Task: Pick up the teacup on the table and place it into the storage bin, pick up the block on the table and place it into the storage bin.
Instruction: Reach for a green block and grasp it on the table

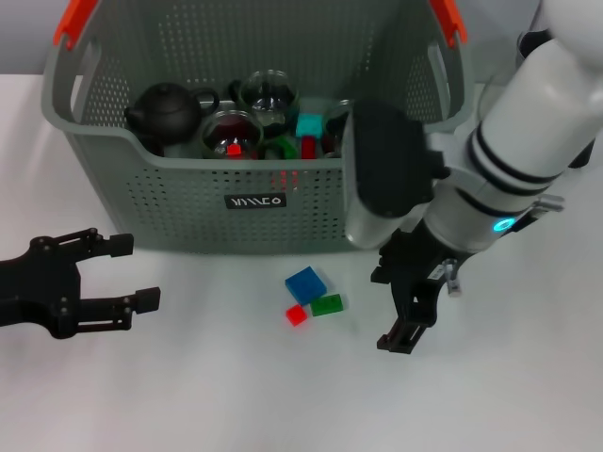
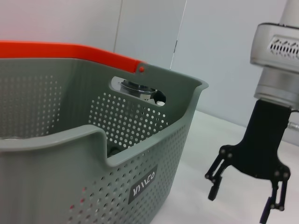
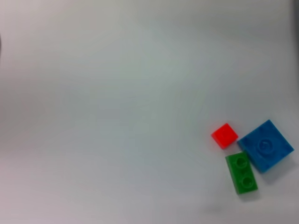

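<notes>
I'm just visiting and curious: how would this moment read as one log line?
right end effector: open, above table beside blocks | blue block, green block, red block: on table | storage bin: holds teaware | left end effector: open, idle

One grey-green storage bin (image 1: 188, 202), three loose blocks on the table: one blue block (image 1: 305, 283), one green block (image 1: 327, 304), one red block (image 1: 297, 314); inside the bin, one black teapot (image 1: 165, 111), three glass teacups (image 1: 231, 134), and one cyan block (image 1: 309, 124)

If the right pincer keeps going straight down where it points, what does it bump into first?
Probably just the bare white table. The right pincer points down beside the green block, not over it, though depth is hard to judge.
</notes>
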Motion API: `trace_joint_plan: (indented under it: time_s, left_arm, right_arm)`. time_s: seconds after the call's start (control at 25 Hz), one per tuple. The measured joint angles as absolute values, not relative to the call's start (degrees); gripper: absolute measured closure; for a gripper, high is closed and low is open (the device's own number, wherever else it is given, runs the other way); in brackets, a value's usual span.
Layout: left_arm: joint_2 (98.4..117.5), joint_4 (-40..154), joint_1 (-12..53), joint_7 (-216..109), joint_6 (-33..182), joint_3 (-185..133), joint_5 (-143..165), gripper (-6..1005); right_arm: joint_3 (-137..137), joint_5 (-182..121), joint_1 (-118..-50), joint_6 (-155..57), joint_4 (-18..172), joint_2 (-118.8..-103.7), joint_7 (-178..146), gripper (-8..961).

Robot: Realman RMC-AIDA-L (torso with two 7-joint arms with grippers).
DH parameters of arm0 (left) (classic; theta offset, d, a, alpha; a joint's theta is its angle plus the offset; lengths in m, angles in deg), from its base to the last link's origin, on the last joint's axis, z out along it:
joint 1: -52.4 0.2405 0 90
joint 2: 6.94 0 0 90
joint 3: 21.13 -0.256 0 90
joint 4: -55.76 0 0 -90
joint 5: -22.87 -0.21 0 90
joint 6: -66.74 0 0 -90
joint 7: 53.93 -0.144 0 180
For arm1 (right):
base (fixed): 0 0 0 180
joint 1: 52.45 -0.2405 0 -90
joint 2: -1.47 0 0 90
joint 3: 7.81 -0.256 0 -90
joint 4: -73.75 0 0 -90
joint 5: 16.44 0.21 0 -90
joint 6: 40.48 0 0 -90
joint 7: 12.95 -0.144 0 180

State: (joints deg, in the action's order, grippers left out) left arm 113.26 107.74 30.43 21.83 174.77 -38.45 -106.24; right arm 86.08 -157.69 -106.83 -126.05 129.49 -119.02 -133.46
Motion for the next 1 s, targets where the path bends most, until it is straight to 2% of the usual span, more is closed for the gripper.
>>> trace_joint_plan:
  time_s: [0.52,1.0]
  left_arm:
    - [113.47,107.52,30.14,22.02,174.6,-38.45,-106.24,118]
    - [113.41,107.52,30.07,21.81,174.3,-38.45,-106.24,119]
  right_arm:
    - [92.94,-153.68,-110.72,-113.79,120.3,-119.53,-133.4,50]
    - [96.94,-148.45,-111.16,-107.39,116.15,-119.63,-133.59,54]
